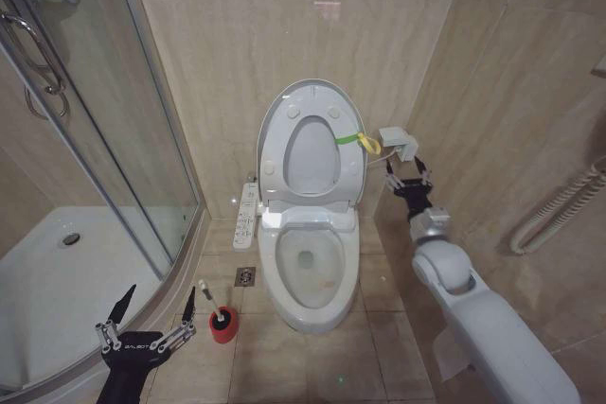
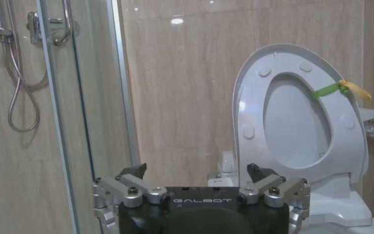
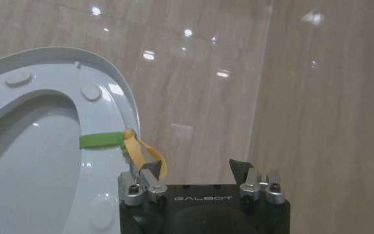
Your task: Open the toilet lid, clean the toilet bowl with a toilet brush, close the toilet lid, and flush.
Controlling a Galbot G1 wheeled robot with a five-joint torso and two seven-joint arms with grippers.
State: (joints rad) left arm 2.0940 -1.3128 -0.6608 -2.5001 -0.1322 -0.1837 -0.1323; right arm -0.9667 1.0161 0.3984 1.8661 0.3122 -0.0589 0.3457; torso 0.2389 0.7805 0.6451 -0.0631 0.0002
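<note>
- R arm stretched fwd; right gripper (image 1: 405, 177) jaws apart, just beside yellow-green strap loop (image 1: 361, 142), holding nothing.
- Left gripper (image 1: 159, 303) well above floor, jaws spread wide, empty.
- Toilet lid (image 1: 312, 144) upright against wall w/ seat; pads showing.
- Toilet bowl (image 1: 310, 267) open below.
- Toilet brush (image 1: 208, 297) in red holder (image 1: 222, 324), on floor just beside bowl, well below left gripper.

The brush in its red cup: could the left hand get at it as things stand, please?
Probably yes. The open left hand hangs well above the brush, with open air between them and nothing across the way.
</note>
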